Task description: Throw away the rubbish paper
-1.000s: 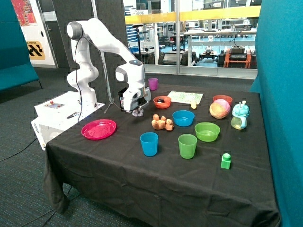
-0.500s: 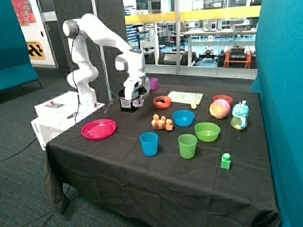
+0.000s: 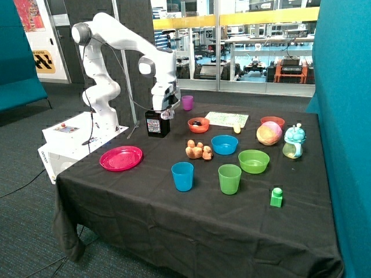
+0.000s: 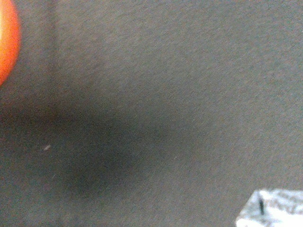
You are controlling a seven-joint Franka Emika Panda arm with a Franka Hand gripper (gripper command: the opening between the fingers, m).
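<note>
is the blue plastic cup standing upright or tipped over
Upright: the blue plastic cup stands on its base on the black tablecloth, its open mouth up.

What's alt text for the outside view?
White arm's pincer hangs beside a small black bin at the back edge of a black-clothed table. Coloured cups, bowls, a pink plate and toys stand across the cloth.

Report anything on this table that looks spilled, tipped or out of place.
Nothing stands out. The blue cup, green cup and purple cup stand upright, the bowls sit level, and nothing is spilled. The gripper hangs beside the small black bin.
</note>
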